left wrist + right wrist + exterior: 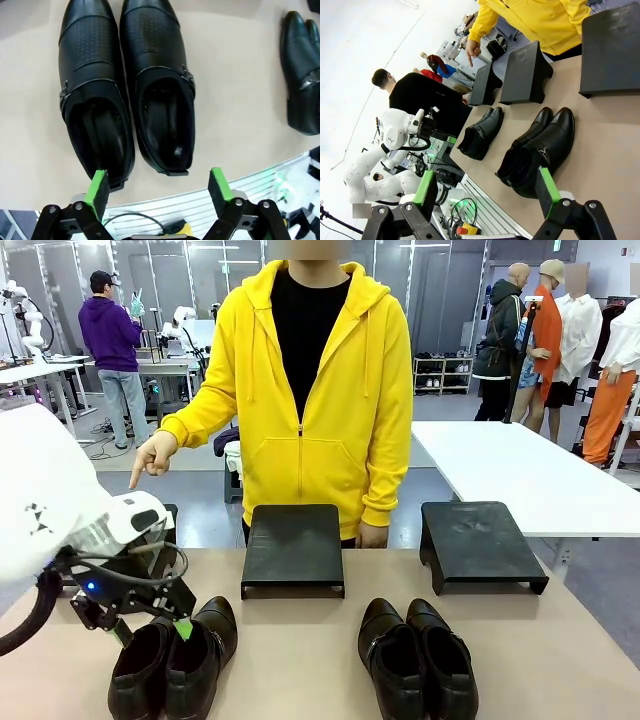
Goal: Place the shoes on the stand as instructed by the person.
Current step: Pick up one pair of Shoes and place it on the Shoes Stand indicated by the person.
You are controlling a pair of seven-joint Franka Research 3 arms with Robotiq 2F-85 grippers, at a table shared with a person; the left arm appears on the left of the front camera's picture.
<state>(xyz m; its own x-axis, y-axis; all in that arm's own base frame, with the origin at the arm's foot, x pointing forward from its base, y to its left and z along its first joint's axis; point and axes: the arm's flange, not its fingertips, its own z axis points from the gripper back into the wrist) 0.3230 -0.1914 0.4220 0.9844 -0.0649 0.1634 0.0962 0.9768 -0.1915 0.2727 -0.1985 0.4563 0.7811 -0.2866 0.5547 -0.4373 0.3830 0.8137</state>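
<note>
just ahead of the spread left gripper (158,182) lay the low-cut pair (152,75): stiff, slick leather, probably light, likely best pinched across one heel collar.

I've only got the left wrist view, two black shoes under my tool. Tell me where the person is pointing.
Observer: The person's hand points down toward the far left end of the table.
Operator: Report what stands there.
Observer: A black stand, leftmost of three along the far edge, with no shoe on it.
Operator: Give me the right tool.
Observer: The right tool is open, behind the heels of the higher-topped pair.
</note>
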